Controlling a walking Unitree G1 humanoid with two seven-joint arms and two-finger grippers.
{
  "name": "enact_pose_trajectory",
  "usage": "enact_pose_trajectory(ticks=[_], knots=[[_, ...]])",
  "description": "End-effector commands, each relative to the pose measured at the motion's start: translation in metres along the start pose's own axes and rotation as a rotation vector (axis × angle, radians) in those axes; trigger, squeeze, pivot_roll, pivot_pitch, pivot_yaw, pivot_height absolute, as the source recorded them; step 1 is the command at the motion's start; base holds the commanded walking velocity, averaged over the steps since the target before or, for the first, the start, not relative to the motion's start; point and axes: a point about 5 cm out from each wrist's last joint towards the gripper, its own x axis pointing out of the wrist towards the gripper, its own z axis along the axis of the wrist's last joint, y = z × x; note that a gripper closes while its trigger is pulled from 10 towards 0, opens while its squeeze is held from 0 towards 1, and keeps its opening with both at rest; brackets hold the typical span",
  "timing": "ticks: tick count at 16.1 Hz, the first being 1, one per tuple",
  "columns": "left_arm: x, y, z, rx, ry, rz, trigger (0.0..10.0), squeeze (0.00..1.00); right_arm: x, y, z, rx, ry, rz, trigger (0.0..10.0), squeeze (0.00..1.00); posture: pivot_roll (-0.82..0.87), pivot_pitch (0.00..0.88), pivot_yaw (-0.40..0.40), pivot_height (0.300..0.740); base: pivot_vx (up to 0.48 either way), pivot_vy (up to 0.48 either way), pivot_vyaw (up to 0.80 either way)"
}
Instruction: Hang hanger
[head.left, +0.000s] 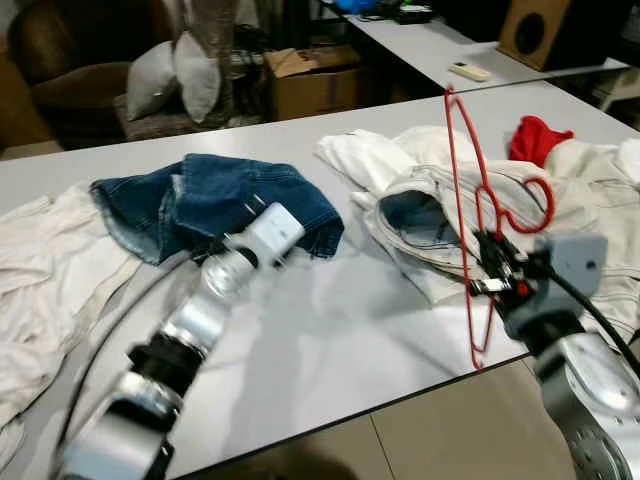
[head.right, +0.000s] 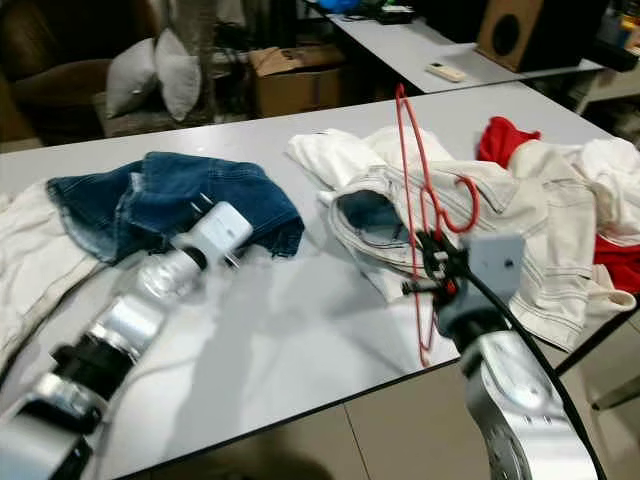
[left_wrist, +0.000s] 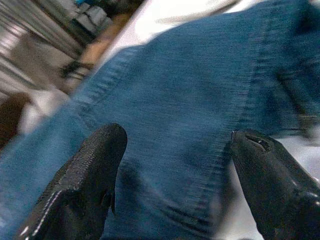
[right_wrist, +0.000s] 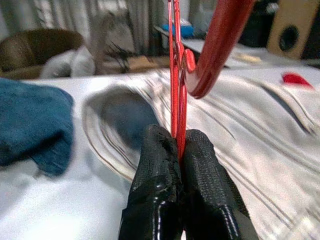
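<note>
A red wire hanger (head.left: 478, 205) stands upright over the white garment (head.left: 440, 215), its hook (right_wrist: 220, 47) curling to the right. My right gripper (head.left: 492, 258) is shut on the hanger's neck, and in the right wrist view its fingertips (right_wrist: 200, 165) pinch the red wire. On the left of the white table (head.left: 340, 330), my left gripper (left_wrist: 177, 175) is open with its fingers (left_wrist: 85, 175) spread over the blue denim piece (head.left: 215, 205), which lies bunched up.
More white clothing (head.left: 40, 270) lies at the table's left edge, and a red cloth (head.left: 538, 137) and pale garments at the right. Behind stand a cardboard box (head.left: 315, 80), cushions (head.left: 175, 75), a second table with a remote (head.left: 468, 71) and a speaker (head.left: 545, 30).
</note>
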Motion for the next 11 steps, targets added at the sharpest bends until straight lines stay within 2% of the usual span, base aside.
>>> enact_pose_trajectory(ticks=[1,2,4,5,6,7,8,11], knots=[[0.001,-0.003,-0.005,0.054,0.019,-0.003,10.0,0.0,-0.002,0.001,0.001,0.003,-0.004,0.004,10.0,0.0,-0.07,0.019,0.033,0.74,0.0,0.0,0.0],[0.001,-0.008,-0.015,0.1,0.054,-0.023,10.0,0.0,-0.004,0.003,-0.004,0.007,0.015,0.009,10.0,0.0,-0.07,0.022,0.029,0.74,0.0,0.0,0.0],[0.001,-0.012,-0.028,0.13,0.088,-0.018,10.0,0.0,-0.004,0.004,-0.007,0.012,0.022,0.014,10.0,0.0,-0.06,0.023,0.028,0.74,0.0,0.0,0.0],[0.001,-0.013,-0.031,0.133,0.098,-0.017,4.9,0.0,-0.003,0.004,-0.008,0.013,0.021,0.015,10.0,0.0,-0.06,0.023,0.027,0.74,0.0,0.0,0.0],[0.001,-0.014,-0.033,0.113,0.106,-0.023,2.9,0.0,-0.003,0.004,-0.008,0.013,0.02,0.016,10.0,0.0,-0.06,0.021,0.026,0.74,0.0,0.0,0.0],[0.001,-0.015,-0.034,0.108,0.108,-0.025,2.9,0.0,-0.003,0.004,-0.008,0.013,0.019,0.016,10.0,0.0,-0.06,0.021,0.025,0.74,0.0,0.0,0.0],[0.002,-0.014,-0.035,0.114,0.114,-0.019,0.0,0.0,-0.002,0.005,-0.008,0.009,0.018,0.022,10.0,0.0,-0.06,0.019,0.022,0.74,0.0,0.0,0.0],[0.005,-0.012,-0.039,0.118,0.119,0.009,0.0,0.0,-0.001,0.009,-0.009,-0.006,0.017,0.043,10.0,0.0,-0.06,0.015,0.016,0.74,0.0,0.0,0.0]])
